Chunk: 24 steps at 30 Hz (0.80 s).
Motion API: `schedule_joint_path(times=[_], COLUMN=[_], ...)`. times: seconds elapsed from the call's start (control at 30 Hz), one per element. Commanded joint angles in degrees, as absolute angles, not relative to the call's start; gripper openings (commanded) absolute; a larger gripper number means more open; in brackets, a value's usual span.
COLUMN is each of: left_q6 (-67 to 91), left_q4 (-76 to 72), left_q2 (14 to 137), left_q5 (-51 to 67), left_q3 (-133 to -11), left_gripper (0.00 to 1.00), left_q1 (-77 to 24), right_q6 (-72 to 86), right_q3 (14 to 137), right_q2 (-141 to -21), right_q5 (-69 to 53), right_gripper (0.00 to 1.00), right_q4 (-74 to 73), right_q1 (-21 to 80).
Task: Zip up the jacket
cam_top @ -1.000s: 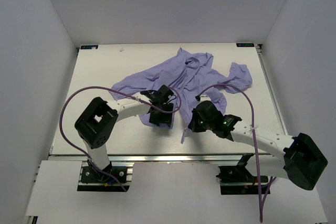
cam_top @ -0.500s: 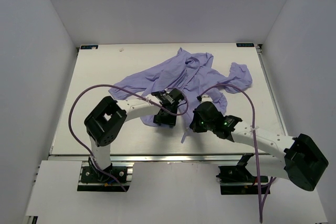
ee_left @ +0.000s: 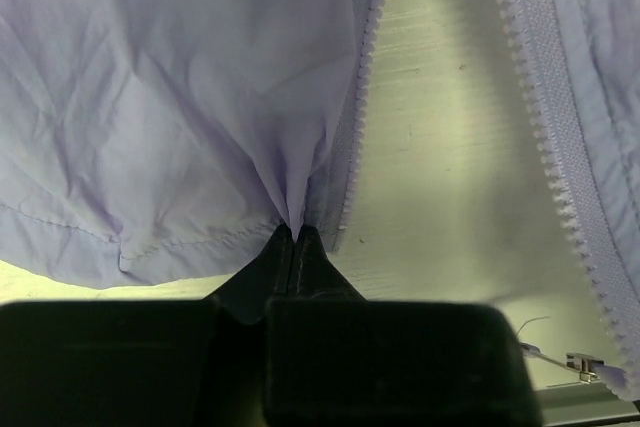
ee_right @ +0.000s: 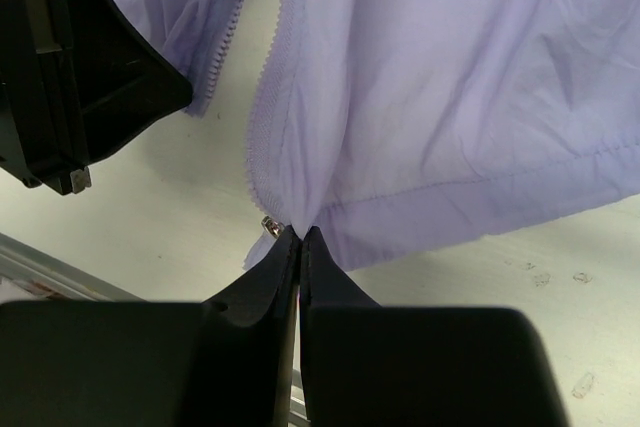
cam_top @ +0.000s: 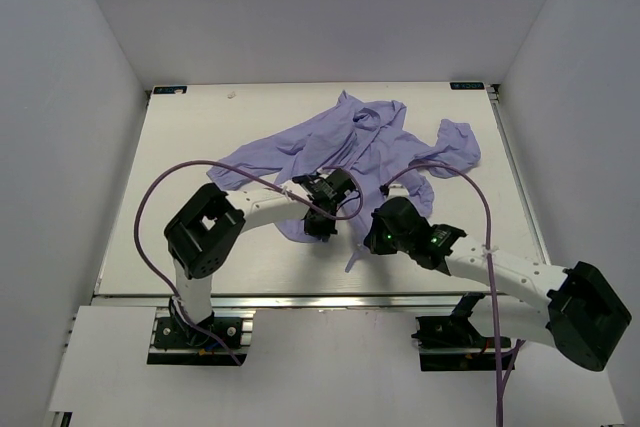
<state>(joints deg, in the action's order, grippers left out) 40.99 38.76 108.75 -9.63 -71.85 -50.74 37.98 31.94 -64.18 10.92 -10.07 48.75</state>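
The jacket [cam_top: 365, 142] lies open and crumpled across the far middle of the worktop [cam_top: 190, 147]. Its lower hem is drawn toward the near edge, where both arms meet it. The left hand [ee_left: 292, 239] is pinched tight on the hem of the left front panel, just beside that panel's zipper teeth [ee_left: 352, 117]. A peak of cloth rises from between its fingertips. The right hand [ee_right: 300, 239] is likewise clamped on the bottom corner of the right panel, at the foot of its zipper tape [ee_right: 268, 137]. A small metal fitting [ee_right: 268, 225] sits against its fingertips. The two rows of teeth run apart, with bare worktop between them, so the zipper ends are not yet joined.

The main risk is probably the thin, slippery fabric. If either hand tugs sideways to bring the ends together, the cloth may slide out of the pinch, or the whole garment may drag instead of the ends lining up. The hands are near each other, so closing the gap could knock them together. The right hand also grips very close to the fitting, which may crowd the spot where the ends must mate.
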Motion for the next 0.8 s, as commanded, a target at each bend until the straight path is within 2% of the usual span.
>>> schedule_joint_path(times=[0.0,0.17,0.4,0.53,0.77], left_q6=[40.8,39.4,39.3,39.8,39.8], left_q4=[37.4,33.1,17.9,9.5,4.3], left_q2=[110.1,98.3,76.3,70.1,67.1], left_q5=[-10.9,-10.5,-8.4,-6.9,-6.4], left_q3=[-68.2,-67.6,-57.1,-51.2,-47.7], left_gripper=[0.00,0.00,0.00,0.00,0.00], left_q1=[-50.5,-50.5,-50.6,-50.6,-50.6], right_q6=[38.6,39.5,41.9,42.6,42.7], right_q3=[30.2,29.0,24.8,23.4,24.4], right_q2=[-62.1,-59.2,-51.3,-48.8,-48.9], right_q5=[10.1,7.4,6.3,4.3,0.8], right_gripper=[0.00,0.00,0.00,0.00,0.00], right_q4=[-5.8,1.2,11.2,14.7,16.3], right_q1=[48.6,48.6,48.6,48.5,48.5])
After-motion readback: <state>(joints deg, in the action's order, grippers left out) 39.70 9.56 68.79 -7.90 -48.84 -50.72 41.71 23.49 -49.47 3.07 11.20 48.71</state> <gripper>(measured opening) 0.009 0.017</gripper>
